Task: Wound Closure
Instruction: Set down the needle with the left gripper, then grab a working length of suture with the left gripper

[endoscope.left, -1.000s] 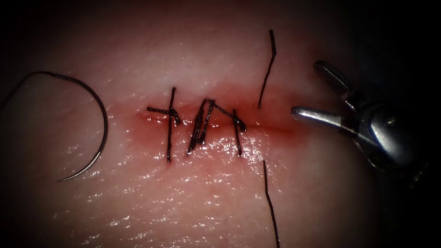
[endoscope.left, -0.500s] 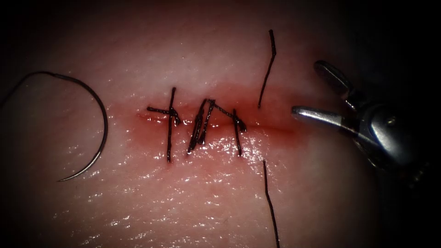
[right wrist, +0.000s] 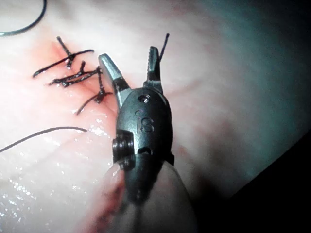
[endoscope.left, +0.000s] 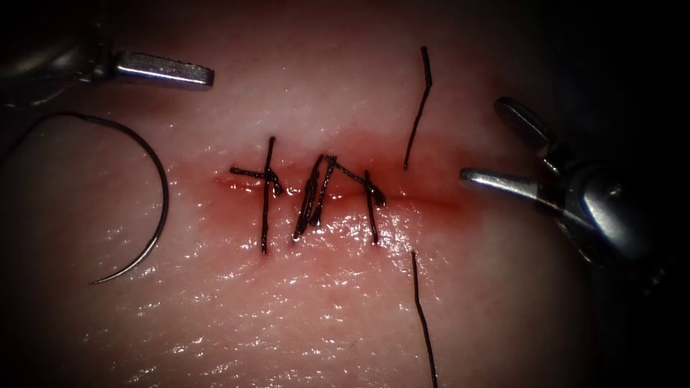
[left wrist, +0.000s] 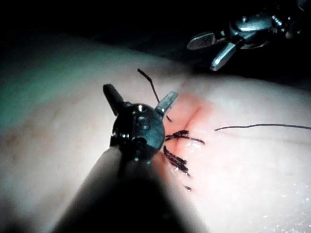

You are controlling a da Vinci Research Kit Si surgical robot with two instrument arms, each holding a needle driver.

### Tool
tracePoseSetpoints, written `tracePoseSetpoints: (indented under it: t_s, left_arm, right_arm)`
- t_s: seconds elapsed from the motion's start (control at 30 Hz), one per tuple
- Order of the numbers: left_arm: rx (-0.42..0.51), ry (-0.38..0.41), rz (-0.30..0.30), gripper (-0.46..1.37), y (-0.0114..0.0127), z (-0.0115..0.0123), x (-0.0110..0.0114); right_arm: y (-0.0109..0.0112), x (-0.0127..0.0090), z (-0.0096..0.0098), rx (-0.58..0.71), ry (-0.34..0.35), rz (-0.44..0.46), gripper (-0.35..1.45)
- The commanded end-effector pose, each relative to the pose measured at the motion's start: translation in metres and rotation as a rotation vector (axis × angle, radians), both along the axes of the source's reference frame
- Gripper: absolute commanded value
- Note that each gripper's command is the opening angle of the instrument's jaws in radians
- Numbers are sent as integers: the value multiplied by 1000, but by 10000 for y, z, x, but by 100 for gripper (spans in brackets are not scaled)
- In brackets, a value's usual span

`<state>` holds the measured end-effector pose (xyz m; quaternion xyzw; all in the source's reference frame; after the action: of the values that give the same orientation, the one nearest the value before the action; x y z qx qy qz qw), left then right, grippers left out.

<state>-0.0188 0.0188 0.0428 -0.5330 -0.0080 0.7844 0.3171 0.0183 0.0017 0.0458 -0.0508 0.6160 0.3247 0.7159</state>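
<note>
The curved needle lies free on the tissue, left of the cut, held by neither tool and not in the tissue. My left tool hovers above the needle's trailing end; the left wrist view shows its jaws spread and holding nothing. At the cut's right end my right tool is open and holds nothing. A loose thread enters the tissue above the cut, and its other part leaves below. Several dark stitches cross the cut.
Red fluid stains the tissue along the cut. The thread trailing from the needle curves away to the left. The right tool also shows in the left wrist view, beyond the stitches.
My left tool has come into the endoscope view from the upper left, above the needle. The right tool, needle and thread have hardly moved.
</note>
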Motion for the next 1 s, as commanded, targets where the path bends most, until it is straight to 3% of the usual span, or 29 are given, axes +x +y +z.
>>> tracePoseSetpoints:
  t_s: [0.03, 0.23, 0.5, 0.67, 0.87, 1.0]
  left_arm:
    - [4, -7, 11, 83, -3, 1, -3]
    - [18, -14, 63, 83, -35, 7, -31]
    - [1, -43, 104, 83, -60, 15, -36]
    - [-56, -21, 187, 83, -75, 21, -41]
    - [-171, 17, 262, 85, -91, 27, -56]
    - [-247, 60, 316, 85, -103, 33, -72]
  right_arm:
    - [0, 0, 0, 1, 1, -1, 97]
    - [0, -1, 1, -46, -22, -13, 84]
    - [2, -11, 3, -27, -40, -51, 78]
    - [3, -14, 3, 23, -102, -119, 81]
    - [3, -14, 3, 23, -51, -207, 75]
    - [5, -13, 4, 20, -43, -219, 75]
